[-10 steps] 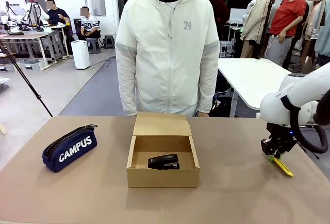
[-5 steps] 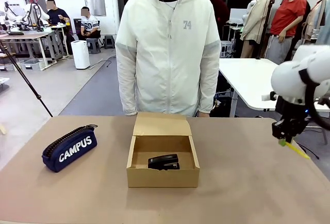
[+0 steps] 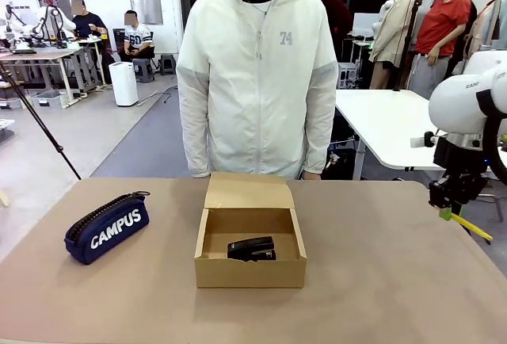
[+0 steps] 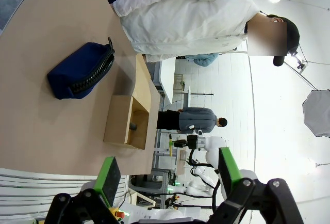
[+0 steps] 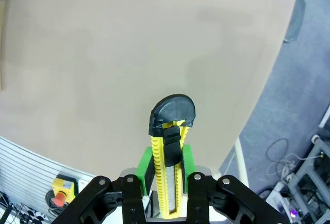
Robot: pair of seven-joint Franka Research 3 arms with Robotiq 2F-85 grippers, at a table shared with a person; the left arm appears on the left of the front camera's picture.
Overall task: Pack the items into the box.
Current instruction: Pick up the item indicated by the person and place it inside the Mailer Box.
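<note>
From the front, the box (image 3: 249, 273) sits mid-counter (image 3: 372, 280) with its lid (image 3: 248, 191) folded back toward the person (image 3: 257, 74) standing at the far side. The stapler (image 3: 252, 248) lies inside the box, on its floor. The case (image 3: 107, 227) rests on the counter well to the left, apart from the box. At the far right the right pincer (image 3: 447, 208) hangs above the counter's edge, clamped on the knife (image 3: 474, 228), which slants down and outward in the air.

Looking along the left arm, the left pincer (image 4: 167, 175) stands spread wide with nothing between its green pads (image 4: 108, 175). Beyond it lie the case (image 4: 82, 69) and the box (image 4: 121, 126) with a dark thing in it.

Looking along the right arm, the right pincer (image 5: 167, 170) is closed on the knife (image 5: 172, 115), whose black end points away over the bare counter (image 5: 103, 53).
</note>
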